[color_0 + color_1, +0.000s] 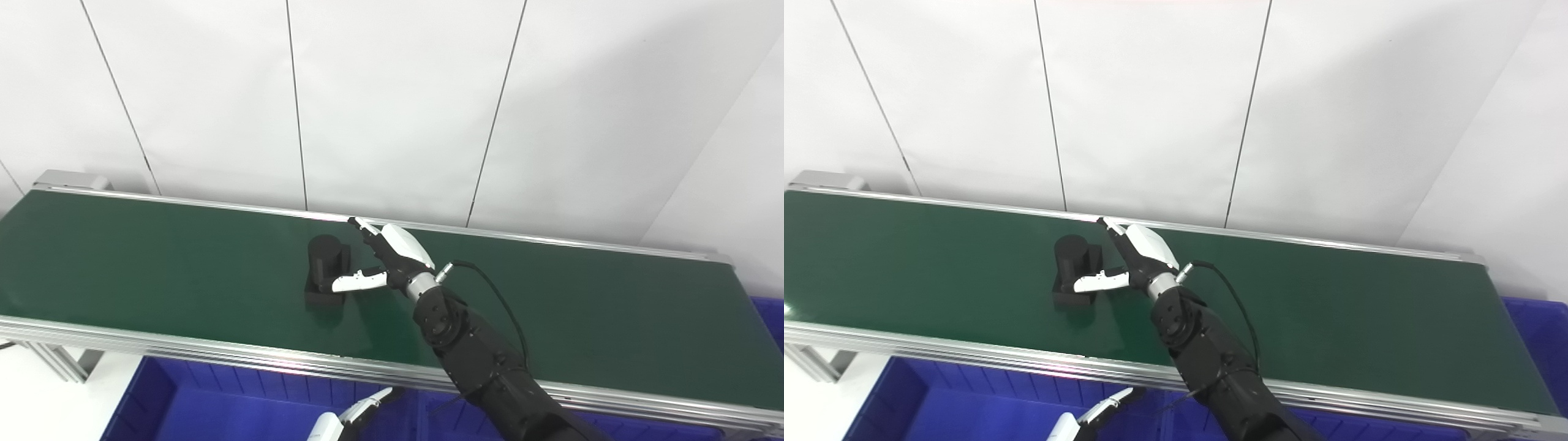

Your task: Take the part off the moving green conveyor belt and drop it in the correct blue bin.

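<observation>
A black part, a short cylinder standing upright on a square base, sits on the green conveyor belt a little left of the belt's middle. The robot's right hand reaches over the belt from the near side and rests just to the right of the part, fingers stretched out toward the far rail and spread wide. Its white thumb points left and lies against the front of the part's base; whether it actually presses on it is hard to judge from this angle. The hand encloses nothing, and the part stands free on the belt.

Below the belt's near aluminium rail, a blue bin fills the lower left of the scene. Its ribbed inner wall and floor show no parts in the portion that can be seen. The left hand hangs low over this bin at the bottom edge, only its white fingertips and part of the palm in view, so its grasp cannot be made out. The corner of a second blue bin shows beyond the belt's right end, its contents out of sight.
</observation>
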Available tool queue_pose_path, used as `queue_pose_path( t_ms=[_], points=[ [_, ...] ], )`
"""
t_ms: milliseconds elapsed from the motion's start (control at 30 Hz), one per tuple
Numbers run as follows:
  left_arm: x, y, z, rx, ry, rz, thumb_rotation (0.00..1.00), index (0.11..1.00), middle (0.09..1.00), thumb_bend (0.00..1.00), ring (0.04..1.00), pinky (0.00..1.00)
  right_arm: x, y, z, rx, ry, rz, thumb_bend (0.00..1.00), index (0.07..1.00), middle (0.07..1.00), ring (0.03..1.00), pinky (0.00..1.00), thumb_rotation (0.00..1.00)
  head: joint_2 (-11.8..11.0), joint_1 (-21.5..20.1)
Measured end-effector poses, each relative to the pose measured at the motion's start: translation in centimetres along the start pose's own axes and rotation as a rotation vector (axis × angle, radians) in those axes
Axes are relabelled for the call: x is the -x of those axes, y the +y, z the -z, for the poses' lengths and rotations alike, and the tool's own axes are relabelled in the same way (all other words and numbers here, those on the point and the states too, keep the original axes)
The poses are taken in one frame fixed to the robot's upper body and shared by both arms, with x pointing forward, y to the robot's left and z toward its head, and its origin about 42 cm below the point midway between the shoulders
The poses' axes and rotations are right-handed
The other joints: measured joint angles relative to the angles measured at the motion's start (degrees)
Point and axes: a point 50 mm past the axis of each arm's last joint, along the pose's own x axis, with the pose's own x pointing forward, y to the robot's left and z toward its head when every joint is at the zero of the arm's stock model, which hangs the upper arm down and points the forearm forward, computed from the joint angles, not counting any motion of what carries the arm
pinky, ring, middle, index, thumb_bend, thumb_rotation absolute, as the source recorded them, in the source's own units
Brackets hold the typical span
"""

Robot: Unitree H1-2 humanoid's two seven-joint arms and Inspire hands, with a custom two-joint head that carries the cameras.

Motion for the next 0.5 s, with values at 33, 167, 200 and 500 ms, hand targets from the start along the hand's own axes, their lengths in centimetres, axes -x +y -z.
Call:
queue_pose_path(
  t_ms=[33, 167, 200, 500],
  points=[
    [0.0, 0.0, 0.0, 0.001, -0.001, 0.0, 1.0, 0.862, 0.853, 0.73, 0.841, 0.79, 0.0, 0.0, -0.1, -0.001, -0.001, -0.001, 0.99, 0.973, 0.964, 0.897, 0.8, 0.56, 0.18, 0.26],
    [0.0, 0.0, 0.0, 0.001, -0.001, 0.001, 1.0, 0.854, 0.846, 0.72, 0.832, 0.78, -0.2, 0.3, -0.4, -0.01, -0.002, -0.006, 0.99, 0.968, 0.958, 0.897, 0.8, 0.53, 0.27, 0.62],
    [0.0, 0.0, 0.0, 0.001, -0.001, 0.001, 1.0, 0.851, 0.842, 0.72, 0.828, 0.78, -0.2, 0.4, -0.4, -0.011, 0.001, -0.01, 0.99, 0.967, 0.955, 0.898, 0.81, 0.52, 0.35, 0.7],
    [-0.1, 0.0, -0.1, 0.003, -0.001, 0.0, 1.0, 0.85, 0.841, 0.76, 0.83, 0.78, -0.2, 1.5, -0.3, -0.026, -0.01, 0.014, 0.94, 0.918, 0.916, 0.855, 0.75, 0.35, 0.53, 0.88]
  ],
)
